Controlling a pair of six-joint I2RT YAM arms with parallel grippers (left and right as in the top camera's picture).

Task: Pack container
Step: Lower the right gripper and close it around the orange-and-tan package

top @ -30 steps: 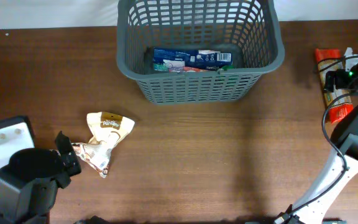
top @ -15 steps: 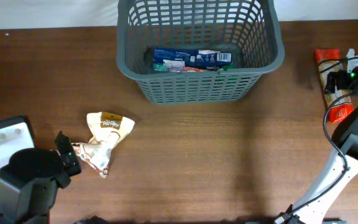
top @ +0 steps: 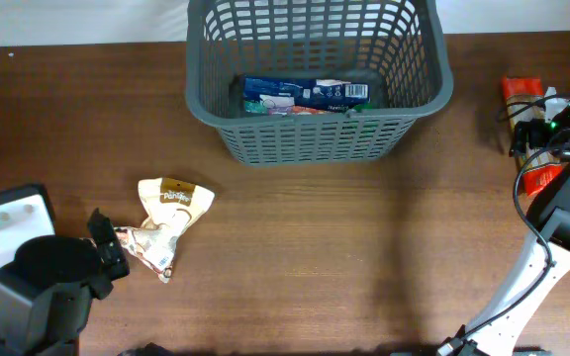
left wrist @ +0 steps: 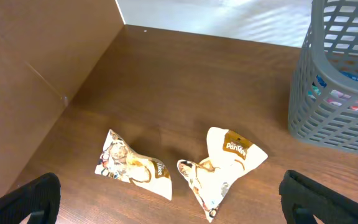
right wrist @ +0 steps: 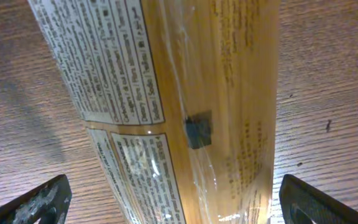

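Note:
The container (top: 315,138), a large dark grey slotted basket, stands at the table's far middle with a blue packet (top: 305,95) lying inside; its wall (left wrist: 344,93) also shows at the right of the left wrist view. Two white-and-brown snack packets (left wrist: 232,162) (left wrist: 132,167) lie on the wood just ahead of my left gripper (left wrist: 176,205), which is open and touches neither. My right gripper (right wrist: 173,202) is open and straddles a long clear pasta packet (right wrist: 216,93), a finger on each side, apart from it. Overhead, that packet's red ends (top: 515,91) show around the right gripper (top: 547,129).
A brown board (left wrist: 36,81) rises along the left side of the table in the left wrist view. A white block (top: 8,220) at the left edge is part of my left arm. Bare wood (top: 364,257) spreads in front of the basket.
My right gripper has shifted slightly over the pasta packet. The left arm, both snack packets and the basket have not moved.

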